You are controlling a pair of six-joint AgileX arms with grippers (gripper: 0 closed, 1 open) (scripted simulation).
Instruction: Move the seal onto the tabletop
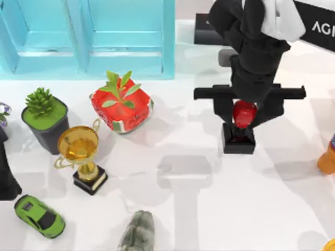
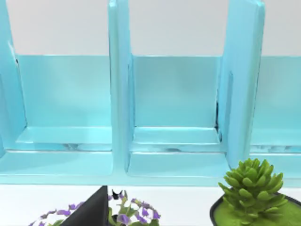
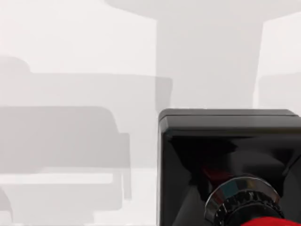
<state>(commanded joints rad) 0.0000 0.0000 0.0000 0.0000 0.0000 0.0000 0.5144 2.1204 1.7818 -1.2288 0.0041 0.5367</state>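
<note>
Right gripper (image 1: pixel 244 116) of my AgileX pair sits over the right half of the bench, its two black fingers standing on either side of the seal's red knob; they look closed on the knob, one finger pressed to each side. The seal (image 1: pixel 240 128) stands upright between them, its black square base at the white tabletop (image 1: pixel 209 209); I cannot tell from above whether the base touches the surface or hangs just over it. In the right wrist view the seal (image 3: pixel 225 155) shows close up, black block with a silver collar and the red knob's edge, white surface beyond it.

My left arm is parked at the bench's left edge (image 1: pixel 6 172), its fingers out of my sight; its wrist camera looks at the light blue cabinet (image 2: pixel 174 117).

Left of the seal and well apart from it stand a red planter (image 1: pixel 121 107), a gold trophy (image 1: pixel 81 154), a dark potted succulent (image 1: pixel 46 117), a green toy car (image 1: pixel 39 215) and a grey furry lump (image 1: pixel 138 232).
</note>
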